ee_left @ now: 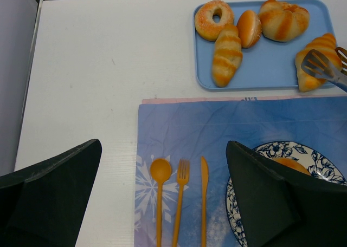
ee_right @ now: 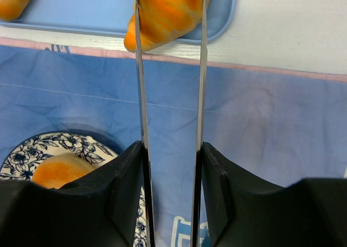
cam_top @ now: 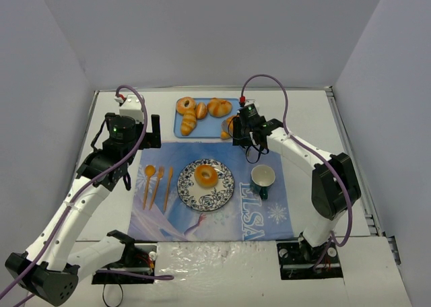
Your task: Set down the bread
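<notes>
- Plate (cam_top: 225,186), lower centre of the top view, on the placemat (ee_left: 217,122): one ring bread (cam_top: 206,176) is held on it.
- Mug (cam_top: 262,179), just right of the plate: contents not made out.
- Left gripper (ee_left: 164,147): jaws spread wide, nothing held, hovering above the spoon (ee_left: 160,171), fork (ee_left: 182,176) and knife (ee_left: 204,171).
- Right gripper (ee_right: 171,149): closed on the tongs (ee_right: 140,68). The blades are drawn narrow, one on each side of the striped roll (ee_right: 168,8). A firm pinch cannot be confirmed.
- Striped roll: located at the right end of the tray (ee_left: 271,63), top of the right wrist view.
- Handling, judged: light, soft crumb, easily crushed crust, glaze possibly slick. It is best taken across the thick middle with gentle pressure.
- Tray, upper centre of the top view: four more pieces are held, namely a sugared ring (ee_left: 214,19), long roll (ee_left: 226,54), oval bun (ee_left: 249,27) and twisted bun (ee_left: 284,19).
</notes>
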Robot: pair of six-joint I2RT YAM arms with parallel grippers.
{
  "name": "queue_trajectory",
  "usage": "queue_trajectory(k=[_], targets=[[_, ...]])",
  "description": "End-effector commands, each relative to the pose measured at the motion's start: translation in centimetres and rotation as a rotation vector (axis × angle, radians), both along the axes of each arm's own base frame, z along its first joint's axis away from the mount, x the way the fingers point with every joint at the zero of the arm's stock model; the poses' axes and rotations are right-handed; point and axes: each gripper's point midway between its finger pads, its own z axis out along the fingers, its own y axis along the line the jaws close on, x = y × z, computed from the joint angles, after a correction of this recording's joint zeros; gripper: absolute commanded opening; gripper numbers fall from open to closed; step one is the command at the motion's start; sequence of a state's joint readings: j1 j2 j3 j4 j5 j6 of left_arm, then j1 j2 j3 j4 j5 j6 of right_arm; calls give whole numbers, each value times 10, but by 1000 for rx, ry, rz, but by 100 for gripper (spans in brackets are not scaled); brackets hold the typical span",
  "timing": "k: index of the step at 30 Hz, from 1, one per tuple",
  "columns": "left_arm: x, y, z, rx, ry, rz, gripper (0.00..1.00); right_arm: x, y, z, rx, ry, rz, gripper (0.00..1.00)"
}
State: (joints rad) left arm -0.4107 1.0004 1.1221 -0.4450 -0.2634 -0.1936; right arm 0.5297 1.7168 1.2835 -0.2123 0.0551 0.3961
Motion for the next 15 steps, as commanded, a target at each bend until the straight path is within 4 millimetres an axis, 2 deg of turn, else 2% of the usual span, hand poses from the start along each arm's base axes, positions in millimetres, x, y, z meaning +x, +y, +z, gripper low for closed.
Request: queue_trajectory(k=[1,5,15], targets=[[6,-1,30,-22,-88,4,97,16,7,34,58,-97,-4,8],[6,-1,29,-21,-86,4,97,13,5,45,68,-114,-4,1],[7,-1,28,-19,-82,7,97,0,-2,80,93,-167,1,0]])
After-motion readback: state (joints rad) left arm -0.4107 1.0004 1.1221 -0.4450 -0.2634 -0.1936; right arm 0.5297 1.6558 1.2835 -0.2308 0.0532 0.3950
